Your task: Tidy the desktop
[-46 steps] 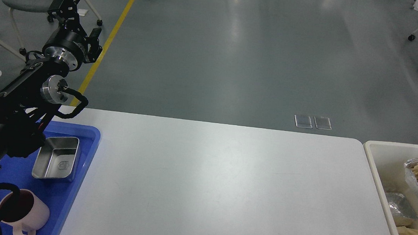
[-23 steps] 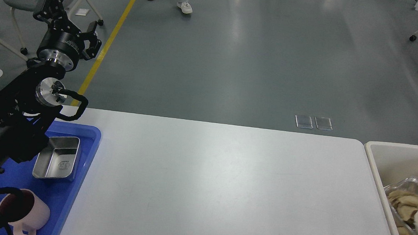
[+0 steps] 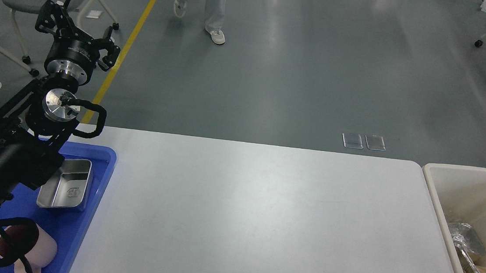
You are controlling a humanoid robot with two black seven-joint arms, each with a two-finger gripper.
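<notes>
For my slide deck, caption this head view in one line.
Left gripper raised open above blue tray; white desktop bare, cream bin at right.

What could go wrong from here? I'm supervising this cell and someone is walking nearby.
1. The left pincer is raised, open and empty, past the desktop's far edge, while a person walks on the floor beyond; a forward swing might reach toward them.
2. The left arm hangs over the blue tray; lowering it could knock the metal container or the pink mug.
</notes>
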